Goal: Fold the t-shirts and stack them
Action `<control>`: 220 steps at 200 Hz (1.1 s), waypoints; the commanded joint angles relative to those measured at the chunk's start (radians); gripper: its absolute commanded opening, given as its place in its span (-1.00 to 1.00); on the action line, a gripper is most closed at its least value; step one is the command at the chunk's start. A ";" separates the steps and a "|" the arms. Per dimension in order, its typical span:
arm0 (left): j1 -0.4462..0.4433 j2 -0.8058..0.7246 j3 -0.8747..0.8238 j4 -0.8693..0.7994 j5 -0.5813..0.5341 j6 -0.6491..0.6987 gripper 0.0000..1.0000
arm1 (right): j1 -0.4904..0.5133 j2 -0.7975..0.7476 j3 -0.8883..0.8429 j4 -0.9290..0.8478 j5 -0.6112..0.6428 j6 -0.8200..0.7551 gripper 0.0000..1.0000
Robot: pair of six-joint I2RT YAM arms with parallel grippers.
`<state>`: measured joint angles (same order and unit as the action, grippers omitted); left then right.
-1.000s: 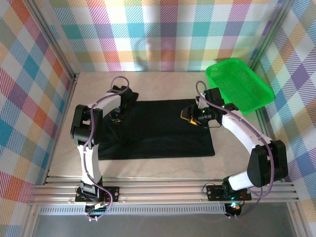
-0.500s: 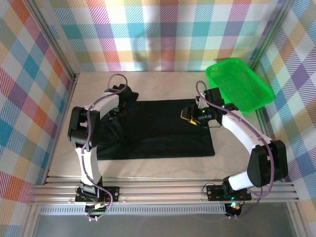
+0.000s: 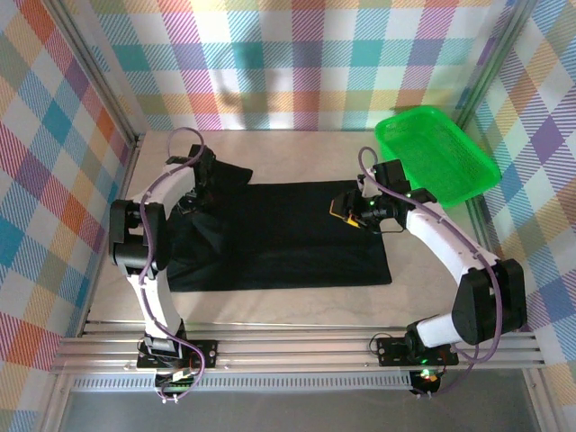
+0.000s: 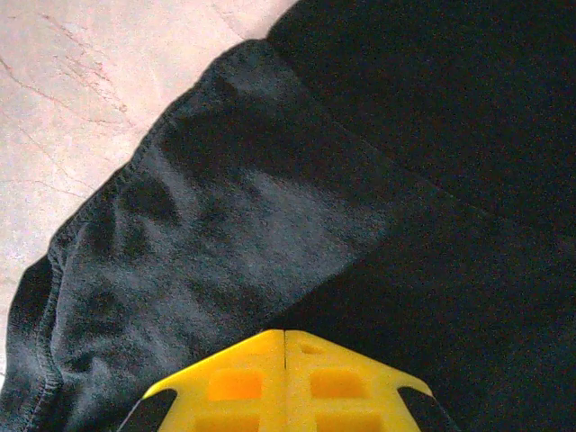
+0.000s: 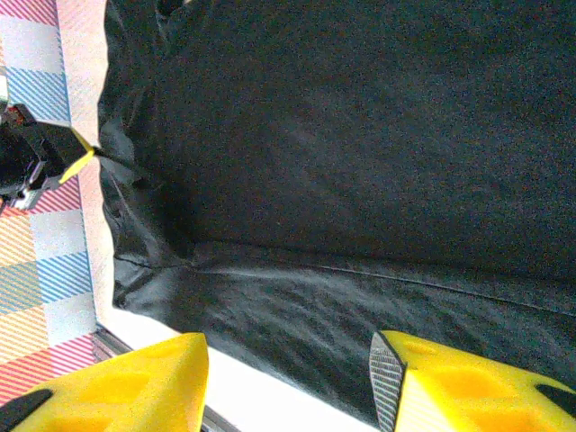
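Note:
A black t-shirt (image 3: 288,236) lies spread across the middle of the table. Its left part is bunched up and drawn out toward the left. My left gripper (image 3: 192,204) is at that bunched end, shut on the t-shirt's cloth; in the left wrist view the yellow fingers (image 4: 234,382) meet with a sleeve (image 4: 207,225) lying just ahead. In the right wrist view the left gripper (image 5: 85,155) pinches the cloth into a point. My right gripper (image 3: 343,214) hovers over the shirt's right part, open (image 5: 288,360), with nothing between its fingers.
A green mesh basket (image 3: 436,155) stands at the back right, beyond the right arm. Bare pale tabletop (image 3: 297,157) runs behind the shirt, and a strip (image 3: 288,306) runs in front of it. Checked walls close in the left, the back and the right.
My left gripper has moved left and a little farther back, dragging the shirt's left end with it. The right arm has stayed still.

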<state>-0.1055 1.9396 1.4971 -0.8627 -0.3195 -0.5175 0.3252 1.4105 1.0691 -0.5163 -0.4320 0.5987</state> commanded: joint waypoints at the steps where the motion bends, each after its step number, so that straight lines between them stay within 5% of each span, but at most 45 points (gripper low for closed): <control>1: 0.032 0.023 0.024 0.000 0.030 -0.054 -1.00 | 0.006 -0.034 -0.021 -0.015 -0.023 0.000 0.02; 40: 0.045 0.073 0.038 0.048 0.113 -0.064 -1.00 | 0.006 -0.047 -0.035 -0.027 -0.024 -0.002 0.02; 66: 0.045 0.044 0.022 0.098 0.144 -0.070 -0.58 | 0.005 -0.046 -0.047 -0.042 -0.016 0.001 0.02; 105: 0.046 0.013 0.057 0.101 0.187 -0.079 -0.79 | 0.005 -0.046 -0.088 -0.015 -0.022 0.028 0.02; 122: 0.037 0.011 0.090 0.057 0.176 -0.072 -0.42 | 0.006 -0.039 -0.090 -0.008 -0.025 0.035 0.02; 159: -0.102 -0.063 0.032 0.029 0.228 0.029 -0.58 | 0.005 -0.028 -0.078 0.012 -0.049 0.008 0.04; 186: -0.219 -0.084 -0.080 0.056 0.213 0.074 -0.48 | 0.006 -0.063 -0.115 0.245 -0.224 0.069 0.22; 220: -0.305 -0.022 -0.086 0.045 0.144 0.118 -0.31 | 0.006 -0.027 -0.078 0.282 -0.249 0.114 0.24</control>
<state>-0.3836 1.8774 1.4197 -0.7868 -0.1177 -0.4572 0.3267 1.3823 0.9676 -0.3340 -0.6006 0.6682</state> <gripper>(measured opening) 0.328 0.619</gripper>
